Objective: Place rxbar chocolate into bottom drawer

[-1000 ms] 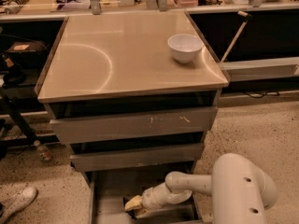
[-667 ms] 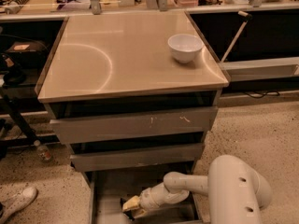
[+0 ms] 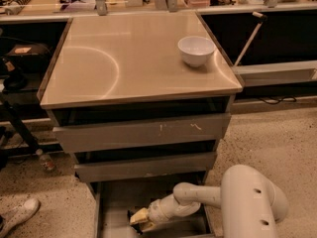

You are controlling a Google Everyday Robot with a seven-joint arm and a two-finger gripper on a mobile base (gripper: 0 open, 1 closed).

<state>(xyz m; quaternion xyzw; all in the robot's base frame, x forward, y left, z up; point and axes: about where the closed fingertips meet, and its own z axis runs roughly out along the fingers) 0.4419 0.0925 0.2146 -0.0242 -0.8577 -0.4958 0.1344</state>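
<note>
Closest to me, the arm's big white housing fills the lower right corner. From it a slimmer white forearm reaches leftward and slightly down into the pulled-out bottom drawer. The gripper sits low over the drawer's grey floor, about midway between the side walls and pointing toward the left wall. Its tan fingers are opening around the rxbar chocolate, which I see only as a dark sliver at the tips, inside the drawer and near its floor. I cannot tell whether the bar touches the floor. Nothing else lies in the part of the drawer I can see. Directly above the forearm hangs the front of the middle drawer, slightly pulled out, so the arm goes in beneath its lower edge. Above that is the top drawer, also a little open, its front scuffed with pale marks. On the speckled floor to the left are a white shoe and, further back, a small bottle beside a dark stand. The beige worktop caps the cabinet, and a white bowl stands upright near its right edge. Beyond the worktop, a white-tipped rod leans on the right.
</note>
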